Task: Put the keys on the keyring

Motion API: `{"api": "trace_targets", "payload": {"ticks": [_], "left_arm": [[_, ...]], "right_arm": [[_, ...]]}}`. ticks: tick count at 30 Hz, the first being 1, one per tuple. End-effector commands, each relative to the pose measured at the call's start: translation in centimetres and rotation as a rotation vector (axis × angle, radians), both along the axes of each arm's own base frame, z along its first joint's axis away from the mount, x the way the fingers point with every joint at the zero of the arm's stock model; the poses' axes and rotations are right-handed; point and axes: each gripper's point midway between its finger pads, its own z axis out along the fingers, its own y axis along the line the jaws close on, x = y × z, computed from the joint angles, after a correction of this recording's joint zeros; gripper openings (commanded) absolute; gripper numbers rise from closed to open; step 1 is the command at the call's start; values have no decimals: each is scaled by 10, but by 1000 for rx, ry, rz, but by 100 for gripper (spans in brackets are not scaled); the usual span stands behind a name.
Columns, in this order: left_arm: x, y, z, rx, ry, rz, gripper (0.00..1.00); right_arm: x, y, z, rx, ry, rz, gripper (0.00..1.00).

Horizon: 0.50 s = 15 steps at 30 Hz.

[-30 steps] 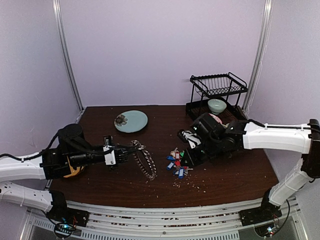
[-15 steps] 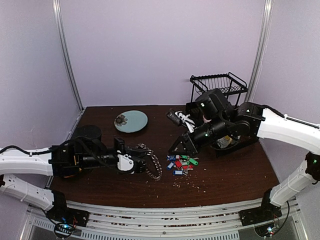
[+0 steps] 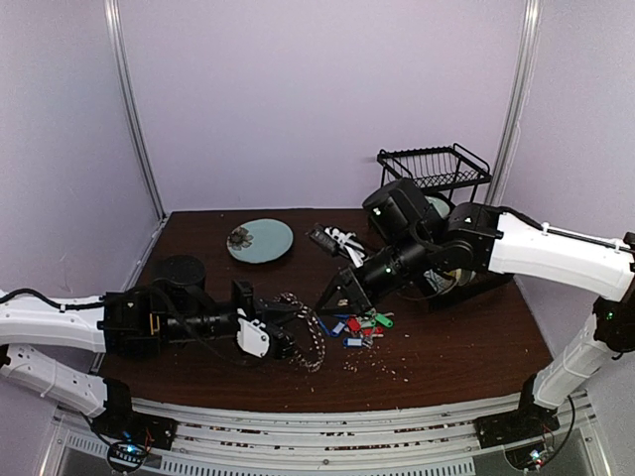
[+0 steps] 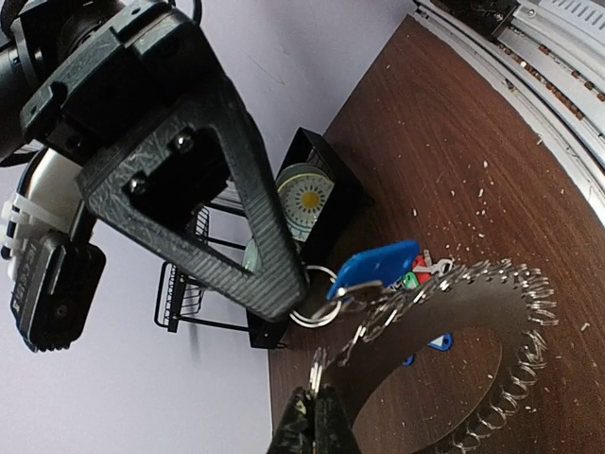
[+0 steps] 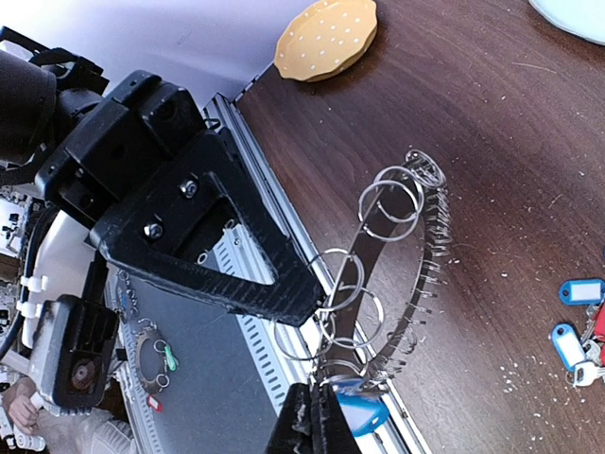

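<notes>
The keyring (image 3: 310, 342) is a thin metal band fringed with small split rings, and it hangs tilted above the table. My left gripper (image 3: 289, 325) is shut on one of its small rings; its tips (image 4: 318, 416) meet at the bottom of the left wrist view. My right gripper (image 3: 320, 302) is shut on a blue-tagged key (image 5: 357, 412) and holds it against the keyring (image 5: 427, 248). That blue tag (image 4: 374, 266) hangs just past the right finger's tip. More keys (image 3: 360, 323) with blue, red and green tags lie heaped on the table to the right.
A pale green plate (image 3: 260, 240) lies at the back left. A black wire dish rack (image 3: 434, 171) stands at the back right, and a yellow patterned bowl (image 4: 304, 194) sits under it. Crumbs are scattered over the dark table (image 3: 456, 347), whose front rail is close.
My right arm lifted from the heap of keys and swung left to the keyring. My left arm carried the keyring right and toward the front edge until the two met.
</notes>
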Motion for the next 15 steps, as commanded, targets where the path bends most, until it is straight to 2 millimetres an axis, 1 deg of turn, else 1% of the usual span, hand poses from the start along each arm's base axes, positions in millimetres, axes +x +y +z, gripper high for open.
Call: {"api": "trace_targets", "payload": {"ticks": [1,3,15], "left_arm": [[2,-6,36,-105,-74,11,0],[2,-5,38,-113,-79,14,0],[-3,-6,35,-99,-89,-1,0]], "right_arm": [[-5,10,3,21,57,0,0],[-3,8,-1,-1,55,-8,0],[-1,11,3,11,67,-20,0]]}}
